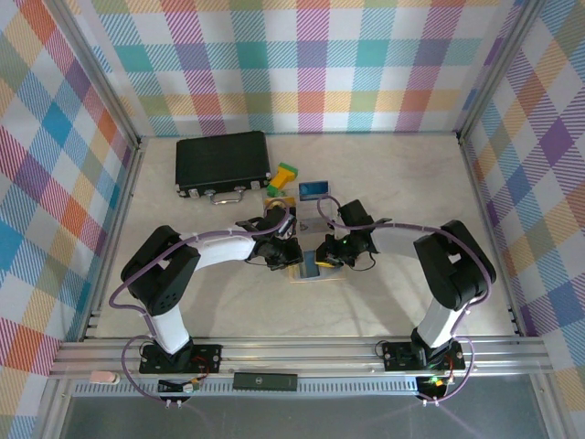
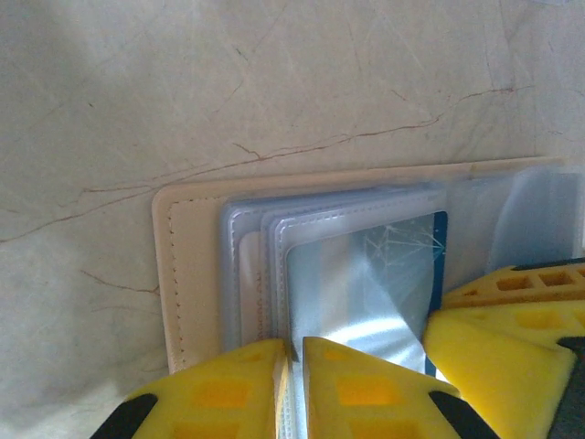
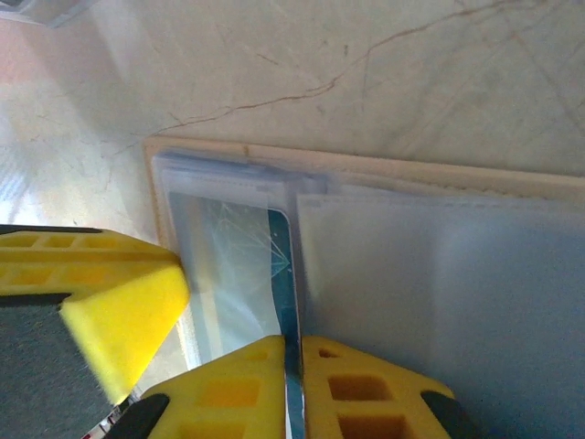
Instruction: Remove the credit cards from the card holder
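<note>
Surroundings: case [image 1: 222, 163] at back left of the bench [image 1: 411, 183]; green and yellow blocks [image 1: 283, 178] just beside it; a loose card [image 1: 313, 190], blue, next to the blocks and apart from both claws.
In the way: both claws crowd close over the holder; each one's yellow finger juts into the other's wrist view.
Holder [image 2: 183, 274]: flat on the bench, mid-front, cream cover, translucent sleeves fanned on top.
Left claw [image 2: 292, 352]: closed, pinching the sleeves' left edge.
Right claw [image 3: 294, 352]: slightly open around the edge of the blue card [image 3: 285, 274] at the holder; whether sleeve film is also between the fingers, cannot tell.
</note>
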Controlling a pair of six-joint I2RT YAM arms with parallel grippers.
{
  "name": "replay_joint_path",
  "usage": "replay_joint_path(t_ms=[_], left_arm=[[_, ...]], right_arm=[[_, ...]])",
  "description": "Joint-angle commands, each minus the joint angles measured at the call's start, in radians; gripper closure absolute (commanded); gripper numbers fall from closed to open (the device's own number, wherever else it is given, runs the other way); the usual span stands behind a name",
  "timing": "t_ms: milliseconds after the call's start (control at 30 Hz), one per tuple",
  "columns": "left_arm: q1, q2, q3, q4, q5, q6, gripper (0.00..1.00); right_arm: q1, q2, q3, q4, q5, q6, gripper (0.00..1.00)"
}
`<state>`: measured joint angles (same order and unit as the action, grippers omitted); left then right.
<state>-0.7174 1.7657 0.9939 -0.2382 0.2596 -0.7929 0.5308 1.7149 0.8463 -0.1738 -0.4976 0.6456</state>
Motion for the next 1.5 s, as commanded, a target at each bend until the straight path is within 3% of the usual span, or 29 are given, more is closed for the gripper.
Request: replay_joint_path(t_ms=[0, 400, 733, 1267, 1467], left_arm=[[0.011, 0.029, -0.008, -0.089, -0.036, 0.006, 0.85], [0.012, 0.027, -0.007, -0.093, -0.042, 0.009, 0.86], [0.018, 0.002, 0.001, -0.111, -0.053, 0.017, 0.81], [0.006, -0.051, 0.069, -0.011, 0.1, 0.068, 0.8], [-0.002, 0.024, 0.085, -0.031, 0.07, 0.055, 0.82]], right_arm=[[0.001, -0.026, -0.015, 0.021, -0.005, -0.018, 0.88], [0.001, -0.037, -0.022, 0.004, 0.037, -0.025, 0.92], [-0.011, -0.071, -0.054, -0.001, 0.101, -0.011, 0.93], [-0.011, -0.024, -0.025, -0.008, 0.062, -0.013, 0.92], [-0.011, -0.016, -0.02, -0.017, 0.072, -0.015, 0.94]])
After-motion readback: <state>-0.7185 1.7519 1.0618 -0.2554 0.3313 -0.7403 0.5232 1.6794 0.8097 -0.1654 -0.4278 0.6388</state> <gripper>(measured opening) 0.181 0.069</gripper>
